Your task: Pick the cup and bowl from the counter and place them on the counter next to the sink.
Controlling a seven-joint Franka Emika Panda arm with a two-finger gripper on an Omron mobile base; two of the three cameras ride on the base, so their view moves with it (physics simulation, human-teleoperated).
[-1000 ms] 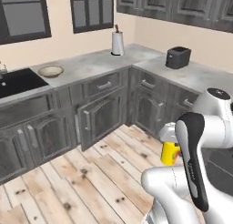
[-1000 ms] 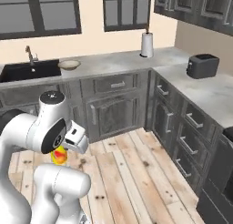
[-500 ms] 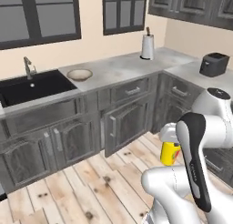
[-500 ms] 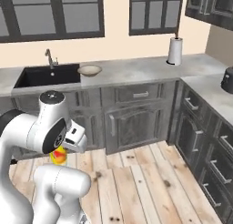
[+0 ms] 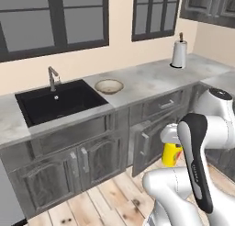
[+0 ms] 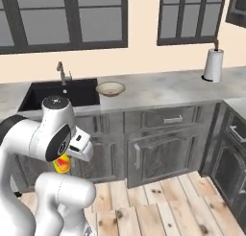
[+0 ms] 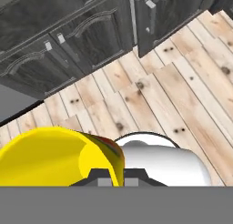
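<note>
The yellow cup [image 5: 172, 154] hangs low in front of the cabinets, close to my own body, with my gripper [image 7: 112, 181] shut on its rim. In the hand view the cup [image 7: 50, 157] lies big at the bottom left, above the wooden floor. It also peeks out under my hand in the right base view, cup [image 6: 62, 164]. The tan bowl [image 5: 109, 86] stands upright on the marbled counter [image 5: 156, 78] just right of the black sink [image 5: 59, 101]; from the other side the bowl [image 6: 110, 88] sits beside the sink [image 6: 62, 93].
A grey faucet [image 5: 53, 77] rises behind the basin. A white paper towel roll [image 5: 178, 54] stands at the counter's far right end, near the corner. Dark cabinet doors [image 7: 82, 41] run under the counter, with plank floor [image 7: 182, 95] before them.
The whole picture has shifted: the base has moved, so the sink and bowl now lie nearer and more central. The cup stays in the shut gripper, held the same way.
</note>
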